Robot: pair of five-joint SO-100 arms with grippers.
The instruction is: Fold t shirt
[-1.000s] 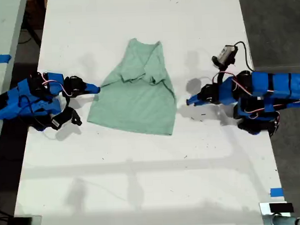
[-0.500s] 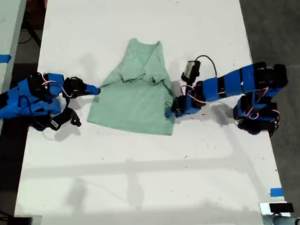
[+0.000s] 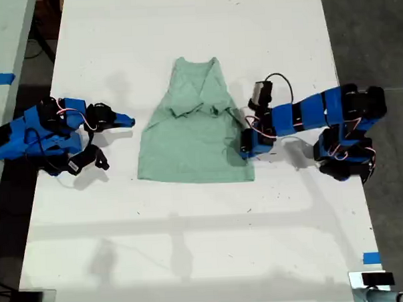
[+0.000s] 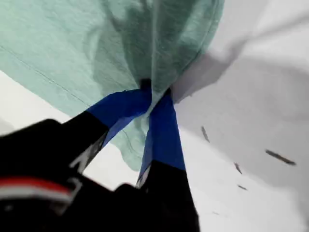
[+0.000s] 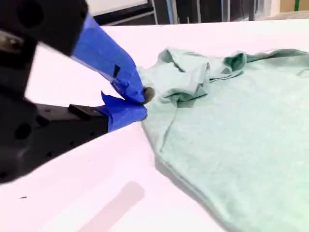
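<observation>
The t shirt (image 3: pixel 190 131) lies spread on the white table (image 3: pixel 192 245), its narrower neck end pointing toward the far edge of the table in the exterior view and its wide hem toward the near edge. The cloth is wrinkled, with bunched folds across its middle and a small raised pucker at the side edge that faces the exterior view's right.

At that pucker my first gripper (image 3: pixel 245 144) is closed on the t shirt: in the first wrist view its two blue fingertips (image 4: pixel 161 113) meet with a fold of the pale green cloth pinched between them, the fabric drawn up into a ridge above the tips. Its arm stretches away from the t shirt toward the exterior view's right.

On the other side of the t shirt, my second gripper (image 3: pixel 128 120) sits just off the cloth's edge toward the exterior view's left, low over the table. In the second wrist view its blue tips (image 5: pixel 130 94) stand nearly together with only a slim gap, and the t shirt's edge lies just beside them, not gripped.
</observation>
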